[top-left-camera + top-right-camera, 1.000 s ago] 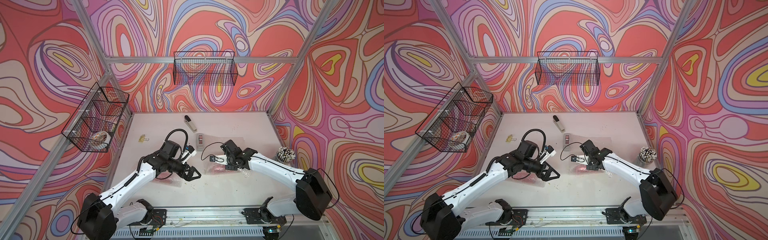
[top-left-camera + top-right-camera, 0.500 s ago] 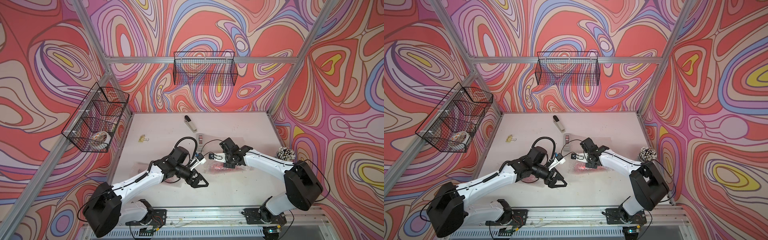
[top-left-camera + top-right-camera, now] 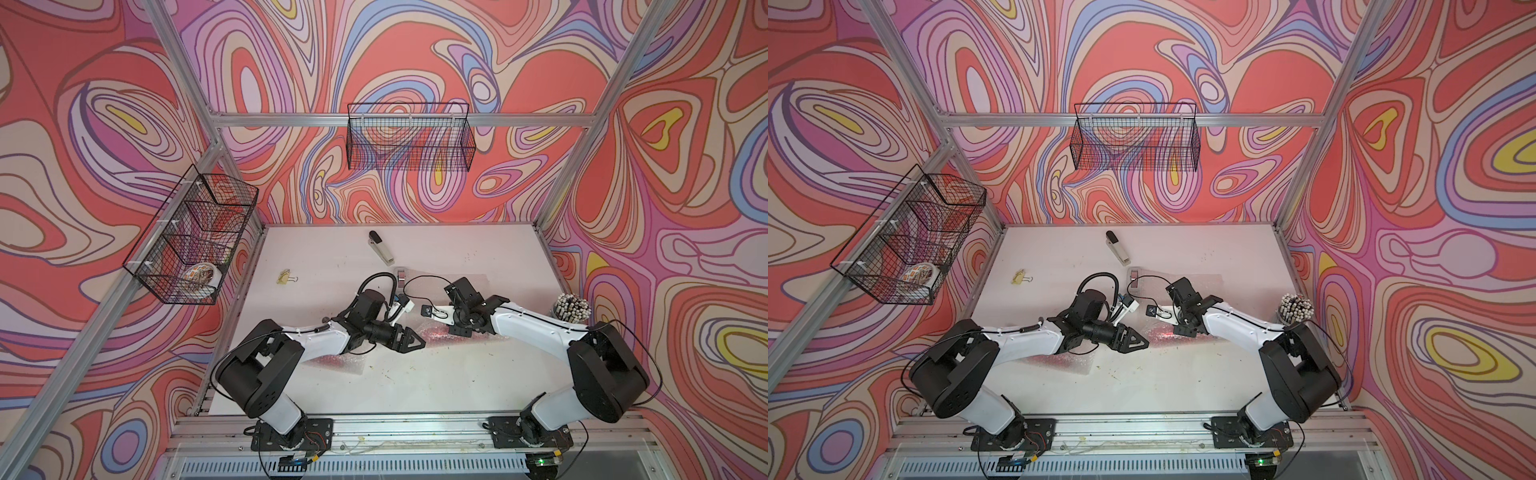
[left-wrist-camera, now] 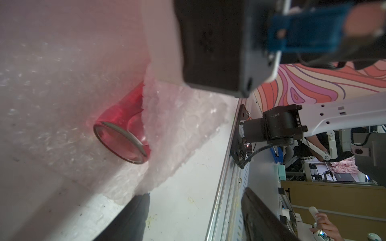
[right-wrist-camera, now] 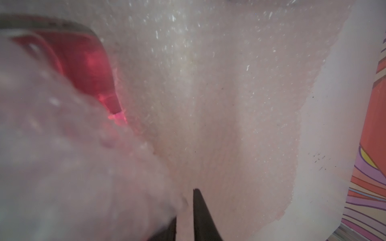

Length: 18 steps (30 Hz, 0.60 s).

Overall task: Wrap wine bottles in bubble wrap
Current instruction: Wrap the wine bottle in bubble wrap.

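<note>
A small clear glass bottle of red-pink liquid (image 3: 436, 336) lies on its side near the middle of the white surface (image 3: 415, 395). It is partly rolled in a clear sheet of small-bubbled plastic film (image 5: 229, 104). The left gripper (image 3: 415, 343) sits just at the bottle's 9 o'clock with its jaws wide apart and nothing between them. The right gripper (image 3: 458, 330) bears down at the bottle's 12 o'clock. Its jaws stand a narrow slit apart against a fold of the film, and whether they pinch it cannot be told.

The step in hand looks like the roll-up. To do it well, one gripper should pin the fold against the glass before the other lets go, since the springy film will probably unroll. The bottle should then be rolled toward the flat, loose film and not pushed endwise, or its base may slide out of the sleeve.

In both top views the bottle is only a pink shimmer under plastic. The left wrist view shows its bare round base (image 4: 121, 135) sticking out past the film's ragged edge, uncovered. The right wrist view, like the top views, shows the broad flat spread of film beyond the bottle. Only the top views show a second clear bubbled sheet (image 3: 345, 368) under the left arm, at the bottle's 8 o'clock.
</note>
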Available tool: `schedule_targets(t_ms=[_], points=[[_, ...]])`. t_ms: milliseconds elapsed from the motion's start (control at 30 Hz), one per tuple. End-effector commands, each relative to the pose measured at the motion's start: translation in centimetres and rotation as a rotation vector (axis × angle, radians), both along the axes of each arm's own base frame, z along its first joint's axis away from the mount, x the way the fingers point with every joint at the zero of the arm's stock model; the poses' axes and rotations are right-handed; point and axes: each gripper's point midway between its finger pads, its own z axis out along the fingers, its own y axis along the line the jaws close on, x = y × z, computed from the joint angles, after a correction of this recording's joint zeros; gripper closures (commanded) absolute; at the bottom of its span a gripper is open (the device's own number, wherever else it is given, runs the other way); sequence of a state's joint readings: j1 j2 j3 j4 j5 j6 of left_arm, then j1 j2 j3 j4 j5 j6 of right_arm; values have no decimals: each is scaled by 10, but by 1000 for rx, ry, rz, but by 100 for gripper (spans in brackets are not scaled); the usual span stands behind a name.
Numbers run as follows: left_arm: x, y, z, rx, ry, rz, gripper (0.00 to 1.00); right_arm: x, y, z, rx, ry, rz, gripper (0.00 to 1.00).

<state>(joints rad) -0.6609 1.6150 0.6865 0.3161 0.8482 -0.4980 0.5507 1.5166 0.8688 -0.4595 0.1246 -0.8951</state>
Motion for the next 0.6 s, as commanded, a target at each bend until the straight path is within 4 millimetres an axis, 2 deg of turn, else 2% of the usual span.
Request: schedule_targets(t_ms=[0,100,300,400,500,567], points=[[28,-5,10,-49,-63,64,31,5,3,8,60,-26,-24,81],[39,-3,8,-42,-89,87,31,6,4,6,69,-21,-28,81],[49,-8,10,-61,-124,82,26,7,4,3,81,-12,-40,81],[52,-12,6,-58,-104,72,27,8,5,2,94,-7,-51,80],[52,-15,-2,-50,-65,65,36,8,5,-1,95,3,-56,80],[50,-15,-9,-37,-30,50,54,8,5,-2,97,7,-57,80]])
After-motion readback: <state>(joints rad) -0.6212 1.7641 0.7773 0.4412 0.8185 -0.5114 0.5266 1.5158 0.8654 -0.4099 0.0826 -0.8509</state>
